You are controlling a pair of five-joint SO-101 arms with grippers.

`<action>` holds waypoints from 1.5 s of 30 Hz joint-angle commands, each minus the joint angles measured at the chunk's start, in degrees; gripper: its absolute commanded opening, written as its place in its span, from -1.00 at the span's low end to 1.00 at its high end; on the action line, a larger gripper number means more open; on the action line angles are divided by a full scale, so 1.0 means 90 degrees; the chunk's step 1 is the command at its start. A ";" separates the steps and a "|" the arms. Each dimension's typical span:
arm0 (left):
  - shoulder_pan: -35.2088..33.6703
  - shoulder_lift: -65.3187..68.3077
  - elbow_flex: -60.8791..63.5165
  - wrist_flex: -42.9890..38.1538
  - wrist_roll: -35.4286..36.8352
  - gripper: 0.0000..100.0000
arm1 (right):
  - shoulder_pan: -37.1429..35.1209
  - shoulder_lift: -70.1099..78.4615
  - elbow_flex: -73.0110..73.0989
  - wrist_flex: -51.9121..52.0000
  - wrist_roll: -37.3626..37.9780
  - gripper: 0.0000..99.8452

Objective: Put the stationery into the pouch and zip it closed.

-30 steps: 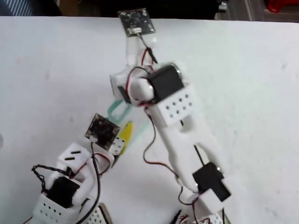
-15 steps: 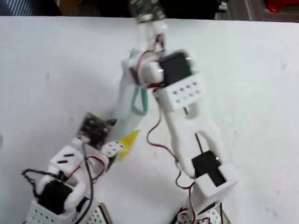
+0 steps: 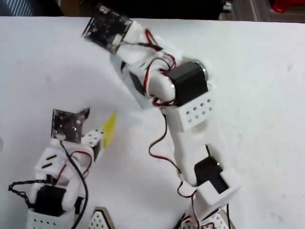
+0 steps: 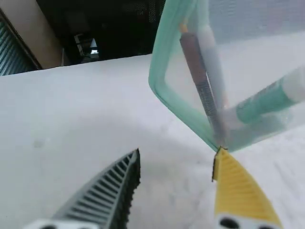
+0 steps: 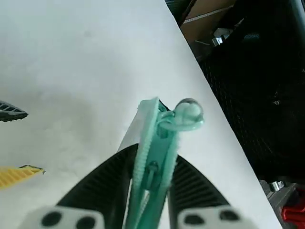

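Pouch (image 4: pixel 267 52): translucent with mint-green edging. It hangs tilted, one corner pointing down, close to the far edge of the table (image 3: pixel 257 71) and left of its middle. Inside it are a grey pen (image 4: pixel 202 81) and a green-and-white glue stick (image 4: pixel 267 102), both lying toward the low corner.

Left gripper (image 4: pixel 177 157): fingers spread wide and holding nothing. It sits on the near-left side of the table. The yellow fingertip (image 4: pixel 220 155) is clear of the pouch, with bare table between them.

Right gripper (image 5: pixel 153 157): black fingers pinched narrow on the pouch's zipper band, carrying it. The zipper pull (image 5: pixel 183 119) with its clear bead sits at the band's end, just past the fingertips. Cannot tell whether the zip is run fully home.

Risks, as a judgement:
- The whole load hangs from one thin pinch on the band. Any swing could let the band slide out of the fingers.
- The table's far edge is just beyond, so a dropped pouch could go over it.
- If a gap remains in the zip, the tilt may walk the pen out.
- A left-gripper closure from this position would catch nothing, as the pouch is out of its reach.
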 commanded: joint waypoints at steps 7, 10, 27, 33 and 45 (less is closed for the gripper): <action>-0.0230 -0.0044 0.0029 -0.0449 0.0068 -0.47 | -0.0044 -0.1656 0.1827 0.0132 0.1397 -0.97; -0.0571 -0.0044 -0.0117 -0.0420 0.0274 -0.47 | -0.0024 -0.2486 0.3214 0.0132 0.2198 -0.97; 0.0874 -0.0044 0.0440 -0.0869 0.1143 -0.47 | -0.2632 -0.5944 0.8684 0.0103 0.4620 -0.97; 0.1421 -0.0044 0.0440 -0.0557 0.0684 -0.47 | -0.2173 -0.5993 0.8567 0.0015 0.4532 -0.97; 0.1538 -0.0044 -0.0606 0.0977 -0.0176 -0.47 | -0.0484 -0.5993 0.8283 -0.0728 0.4474 -0.97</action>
